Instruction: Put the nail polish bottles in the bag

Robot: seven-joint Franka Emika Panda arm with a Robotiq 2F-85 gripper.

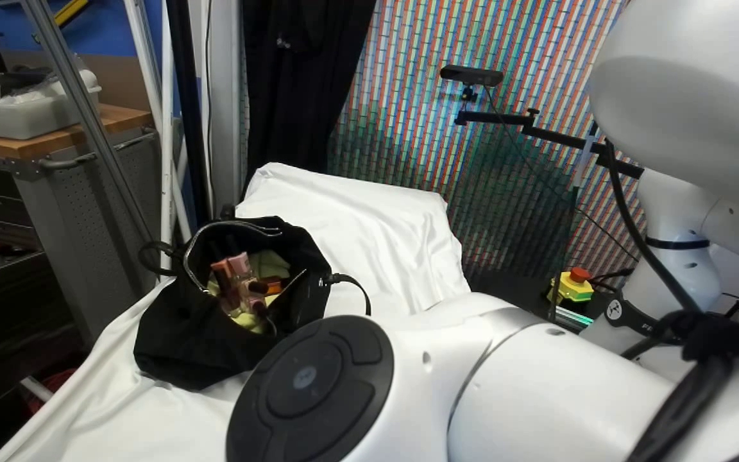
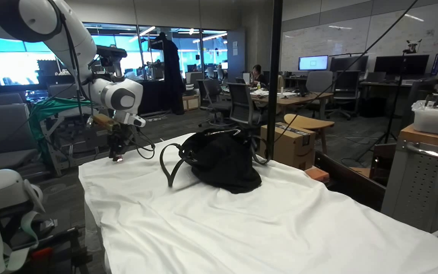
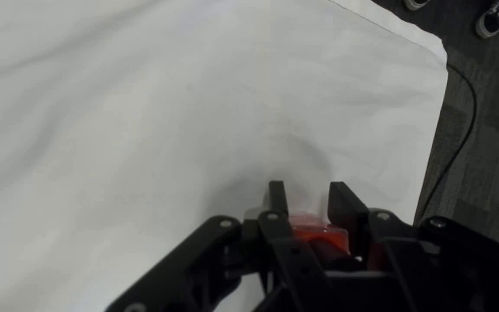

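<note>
Grip: could lose the red bottle (image 3: 314, 234) on the lift — tiny and glossy, likely to twist or slide if jolted or pinched off-centre.
Table edge (image 3: 431, 134): near on the right in the wrist view, with dark floor (image 3: 492, 186) beyond; if dropped here, could bounce or roll off the white cloth (image 3: 124, 130).
Strap (image 2: 170, 182): looped at the left of the bag (image 2: 224, 163) in an exterior view, on the side toward the gripper (image 3: 306, 195); could be hooked by too low a crossing, tugging the bag askew.
Bag: black, soft-walled and gaping; could fold inward if brushed by the fingers (image 3: 278, 197), narrowing the way in and tipping the bottle outside.
Small bottles (image 1: 239, 266): heaped inside on the yellow-green lining (image 1: 270, 264); could be knocked, or chipped if glass, by a release from too high.
Gripper: closed round the red bottle, fingers at either side and parted by little more than the bottle's breadth — probably a firm pinch, though hard to check on the right, behind the finger.
Contact: tips close to the cloth; touching or just above, impossible to say from here.
Red bottle: at the far left of the cloth in an exterior view, well apart from the bag; not yet inside. Calls for a carry to the right, high enough to clear the strap.
</note>
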